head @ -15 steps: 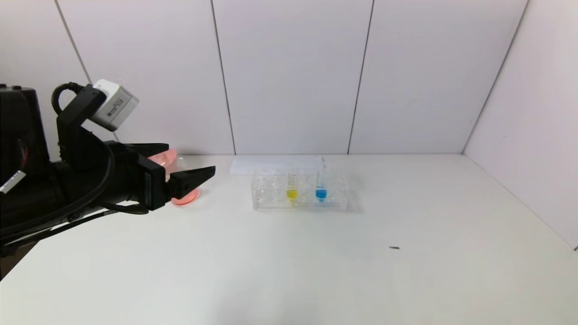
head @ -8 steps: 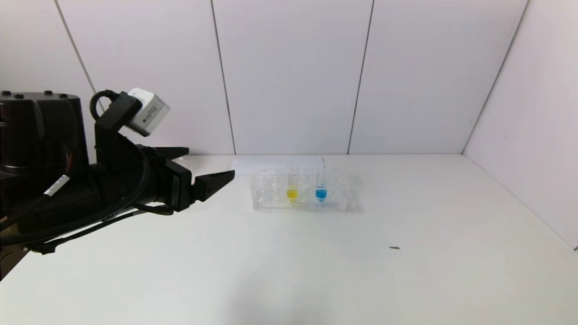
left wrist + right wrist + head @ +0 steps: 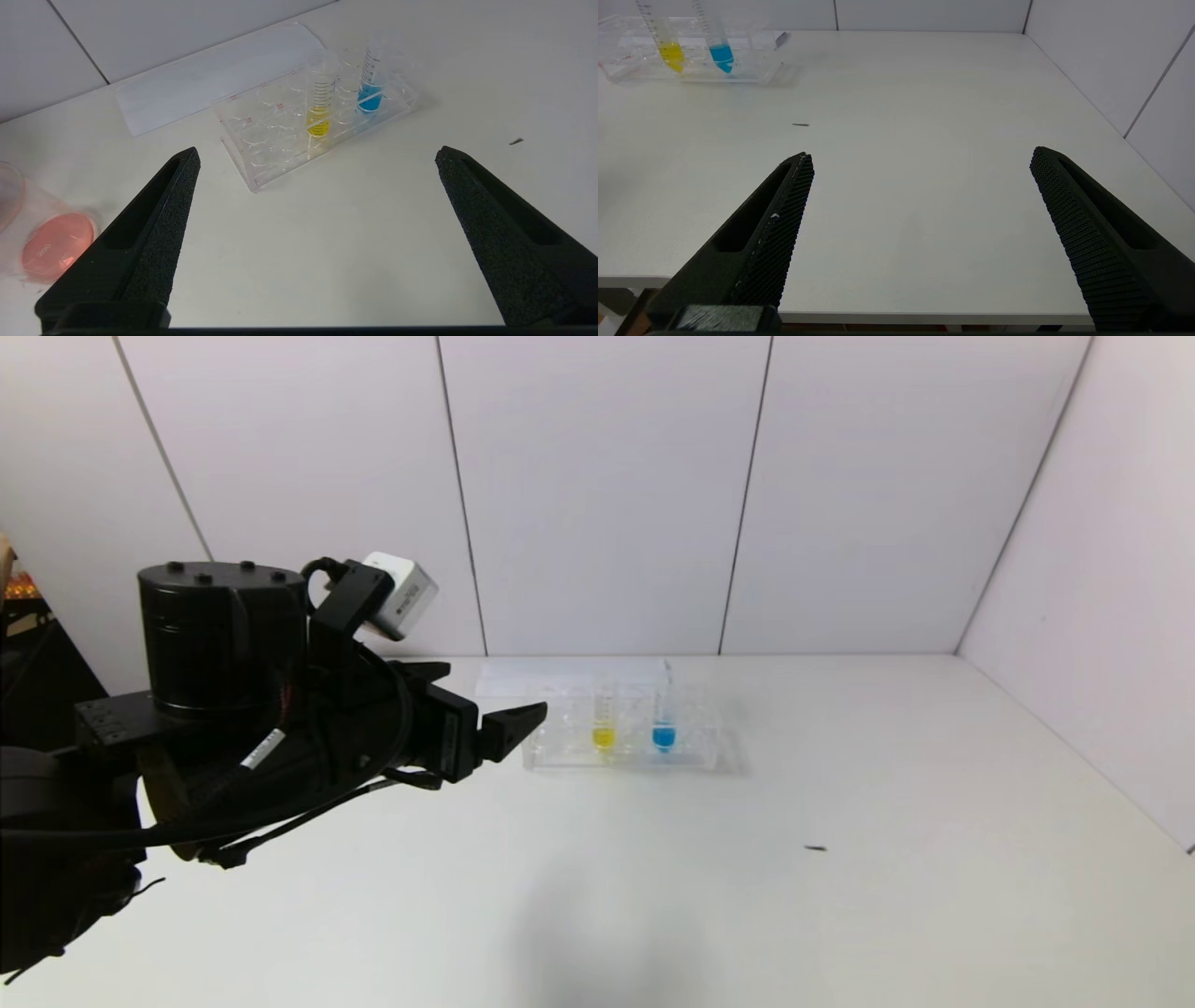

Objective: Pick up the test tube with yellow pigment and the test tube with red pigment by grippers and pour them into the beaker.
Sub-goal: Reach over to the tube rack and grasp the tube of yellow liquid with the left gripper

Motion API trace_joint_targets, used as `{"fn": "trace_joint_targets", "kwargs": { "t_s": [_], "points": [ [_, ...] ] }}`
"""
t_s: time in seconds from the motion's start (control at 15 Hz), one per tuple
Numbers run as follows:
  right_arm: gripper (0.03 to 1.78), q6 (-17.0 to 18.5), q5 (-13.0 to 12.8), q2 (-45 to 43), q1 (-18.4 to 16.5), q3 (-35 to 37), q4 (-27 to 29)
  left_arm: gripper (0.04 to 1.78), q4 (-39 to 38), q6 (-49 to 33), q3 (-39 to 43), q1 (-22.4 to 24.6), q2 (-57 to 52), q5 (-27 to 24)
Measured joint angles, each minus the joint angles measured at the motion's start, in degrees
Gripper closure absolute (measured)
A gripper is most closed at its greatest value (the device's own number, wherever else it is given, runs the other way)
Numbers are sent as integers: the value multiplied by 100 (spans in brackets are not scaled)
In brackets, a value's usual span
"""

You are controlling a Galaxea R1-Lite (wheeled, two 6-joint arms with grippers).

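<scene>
- The left end effector (image 3: 485, 705) hovered over the counter (image 3: 747, 877), its fingers spread, one tip reaching close to the left end of the rack (image 3: 621, 733).
- A small white camera box (image 3: 401, 595) sat on its wrist, with a black cylindrical arm joint (image 3: 222, 635) behind.
- The clear rack stood near the back wall, holding two upright tubes.
- The yellow tube (image 3: 604, 721) stood left of the blue tube (image 3: 664, 719), the two near each other.
- A white sheet (image 3: 560, 677) lay flat behind the rack.
- A small dark speck (image 3: 816, 847) lay on the counter, well apart from the rack.
</scene>
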Motion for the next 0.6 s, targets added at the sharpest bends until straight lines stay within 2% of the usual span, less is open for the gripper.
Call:
{"fn": "trace_joint_targets", "kwargs": {
  "t_s": [0.33,0.6],
  "points": [
    [11,0,0,0,2,2,0,6,-77,-712,-180,-262,435,66],
    [11,0,0,0,7,0,0,6,-132,-758,-332,-405,830,527]
  ]
}}
